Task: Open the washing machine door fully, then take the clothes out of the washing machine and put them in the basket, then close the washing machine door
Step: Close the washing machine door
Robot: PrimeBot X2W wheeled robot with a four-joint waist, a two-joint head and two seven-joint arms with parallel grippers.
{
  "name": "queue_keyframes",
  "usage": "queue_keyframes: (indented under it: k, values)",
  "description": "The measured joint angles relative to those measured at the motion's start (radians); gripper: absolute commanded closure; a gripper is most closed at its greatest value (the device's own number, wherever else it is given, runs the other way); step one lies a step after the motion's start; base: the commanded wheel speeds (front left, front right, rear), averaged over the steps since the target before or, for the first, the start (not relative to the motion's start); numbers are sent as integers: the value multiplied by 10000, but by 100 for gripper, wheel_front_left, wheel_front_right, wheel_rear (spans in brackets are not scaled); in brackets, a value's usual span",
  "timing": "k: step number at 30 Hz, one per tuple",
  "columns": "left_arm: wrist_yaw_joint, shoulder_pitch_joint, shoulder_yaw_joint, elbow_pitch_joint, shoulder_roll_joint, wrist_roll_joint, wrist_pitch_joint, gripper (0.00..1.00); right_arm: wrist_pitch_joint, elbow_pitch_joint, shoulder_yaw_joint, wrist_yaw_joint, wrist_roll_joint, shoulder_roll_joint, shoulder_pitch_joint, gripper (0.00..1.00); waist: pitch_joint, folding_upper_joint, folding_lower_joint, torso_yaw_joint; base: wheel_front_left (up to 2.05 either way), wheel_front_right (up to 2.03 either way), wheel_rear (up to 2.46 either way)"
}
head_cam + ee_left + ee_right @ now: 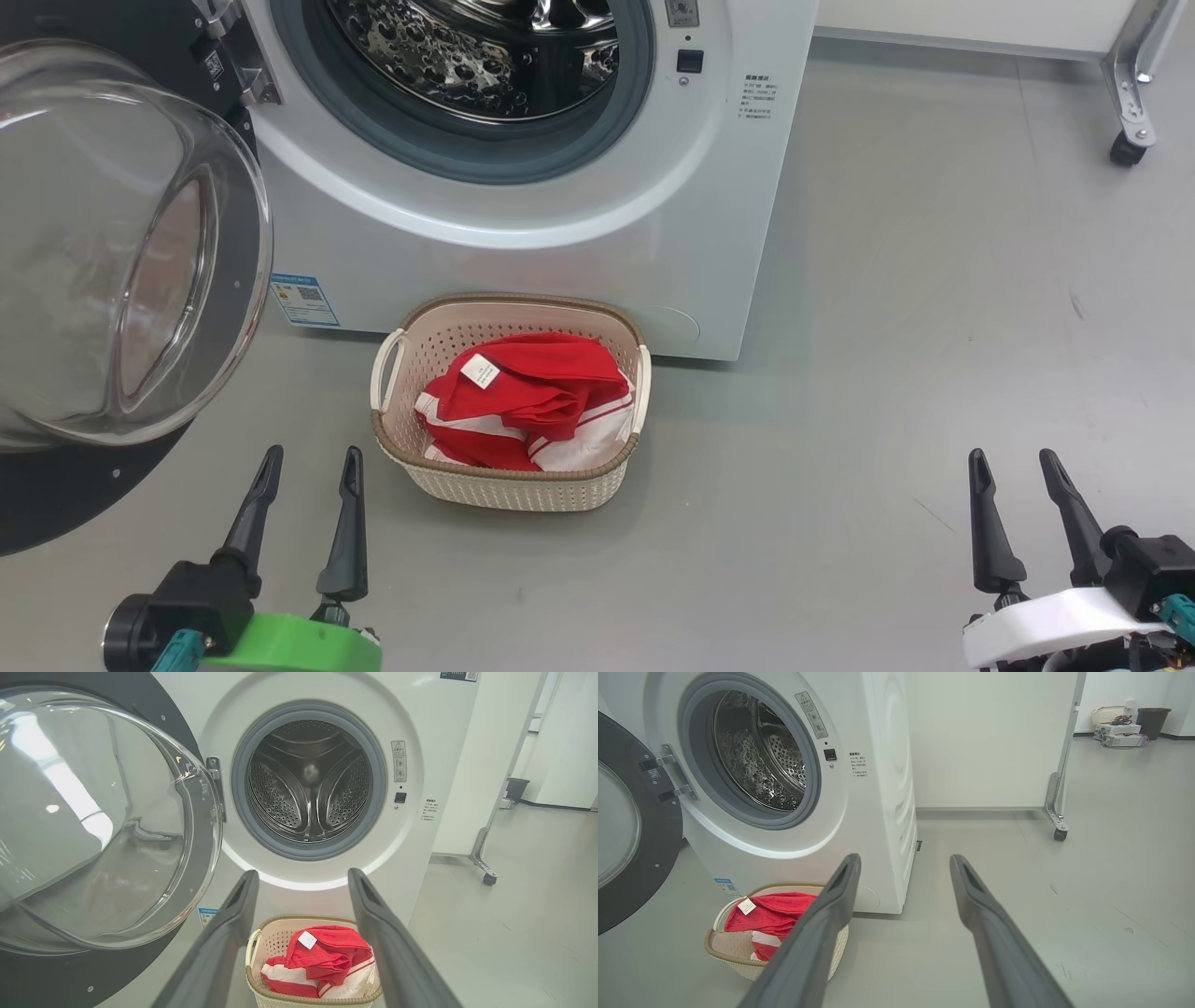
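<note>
Head view cuts the washing machine door point(112, 261) off at left.

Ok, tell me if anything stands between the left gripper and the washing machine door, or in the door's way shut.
Nothing visible lies between the open left gripper and the washing machine door. The basket, holding the clothes, stands on the floor under the drum opening, seemingly below the door's swing.
</note>
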Motion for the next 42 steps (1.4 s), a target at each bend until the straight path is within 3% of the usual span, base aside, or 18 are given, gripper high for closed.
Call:
queue_keyframes:
  k: [26,42]
  values:
    - [12,0,-50,-132,2,-2,0,0,0,-130,-52,0,0,-33,-2,0,43,0,0,92,0,0,0]
    - [290,-12,-176,-288,6,-194,0,0,0,-529,311,0,-40,-399,-1,0,315,0,0,1327,0,0,0]
